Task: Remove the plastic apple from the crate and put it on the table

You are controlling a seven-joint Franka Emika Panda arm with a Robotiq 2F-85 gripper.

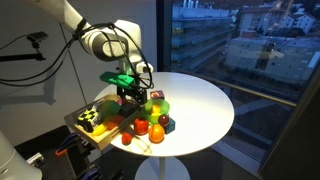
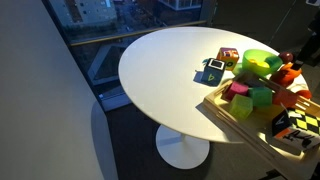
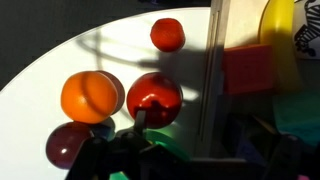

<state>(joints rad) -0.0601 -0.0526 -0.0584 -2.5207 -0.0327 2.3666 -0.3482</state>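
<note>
The plastic apple point(image 3: 153, 98) is shiny red and rests on the white table point(image 3: 60, 60), just outside the crate wall point(image 3: 210, 70). An orange ball point(image 3: 92, 96) sits next to it. My gripper point(image 3: 198, 135) is open and holds nothing. One dark finger stands in front of the apple's lower edge; the other side is lost in shadow over the crate. In an exterior view the gripper point(image 1: 128, 97) hangs low over the crate's point(image 1: 85, 125) table-side edge, on the round table point(image 1: 200, 100). The crate point(image 2: 235, 122) and table point(image 2: 160, 70) also show from the far side.
A small red-orange fruit point(image 3: 167, 34) and a dark maroon fruit point(image 3: 70, 145) lie on the table near the apple. A red block point(image 3: 245, 70) and a yellow item point(image 3: 282, 30) lie in the crate. A green item point(image 2: 258, 62) and small toys point(image 2: 214, 70) stand beside the crate.
</note>
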